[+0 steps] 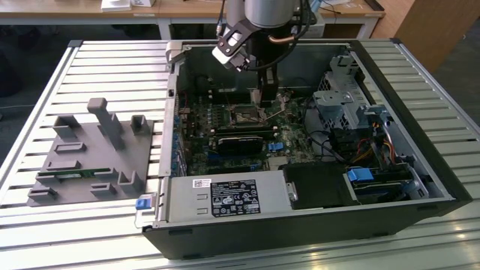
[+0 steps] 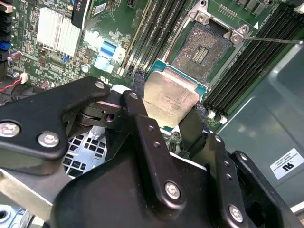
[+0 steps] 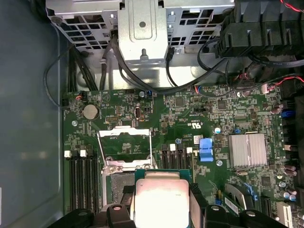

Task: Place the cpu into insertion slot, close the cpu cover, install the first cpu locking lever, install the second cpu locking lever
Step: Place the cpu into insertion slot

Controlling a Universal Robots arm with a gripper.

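Silvery-tan metal, flat & square w/ a green rim: the cpu [image 2: 171, 95] is pinched edge-to-edge between the matte black fingers [image 2: 138, 90] of the gripper [image 2: 167, 102], jaws apart only by chip width. Second wrist view shows the insertion slot [image 2: 204, 45] bare, w/ a grainy pin field, near the chip. First wrist view shows the cpu cover [image 3: 124, 142], a thin silvery frame, standing open beyond it. Exterior view: grey moulded fixture [image 1: 90, 152] at its left, open pc case [image 1: 315, 225] at its right.

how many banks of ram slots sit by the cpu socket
2: one bank on one side of the socket, the other bank on its opposite side. The held cpu covers part of the board, so more could be hidden.
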